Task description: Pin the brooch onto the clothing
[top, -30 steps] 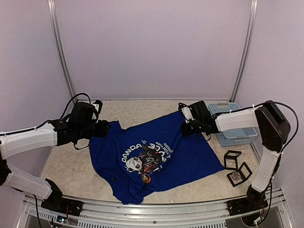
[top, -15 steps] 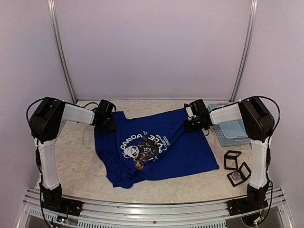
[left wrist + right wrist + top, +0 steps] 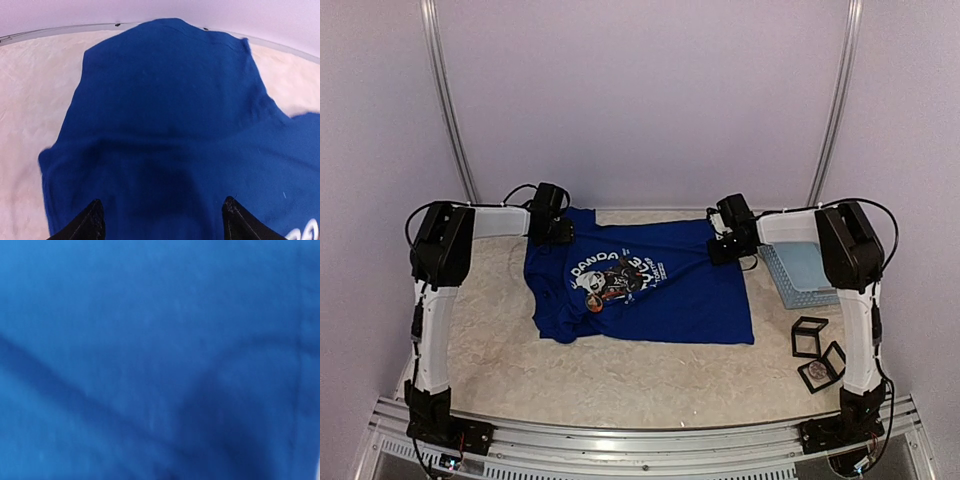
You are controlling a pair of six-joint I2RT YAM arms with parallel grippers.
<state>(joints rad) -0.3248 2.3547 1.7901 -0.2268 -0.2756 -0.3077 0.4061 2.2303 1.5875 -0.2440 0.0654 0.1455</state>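
The royal-blue T-shirt (image 3: 660,290) lies spread at the far side of the table, its panda print (image 3: 610,277) facing up. A small round orange-rimmed brooch (image 3: 589,297) rests on the lower left of the print. My left gripper (image 3: 552,228) is over the shirt's far left corner. In the left wrist view its gripper (image 3: 162,202) stands open, fingertips wide apart over flat blue cloth (image 3: 165,100). My right gripper (image 3: 728,245) is at the shirt's far right corner. Blue cloth (image 3: 150,340) fills the right wrist view and hides that gripper's fingers.
The light-blue plastic basket (image 3: 807,272) stands at the right, beside the right arm. Two small black square frames (image 3: 810,335) (image 3: 823,366) lie in front of it, one holding a small round dark piece. The back wall is right behind both grippers.
Both grippers have moved toward the back wall, and the shirt has slid that way with them and now lies flatter. The brooch rode along on the print.
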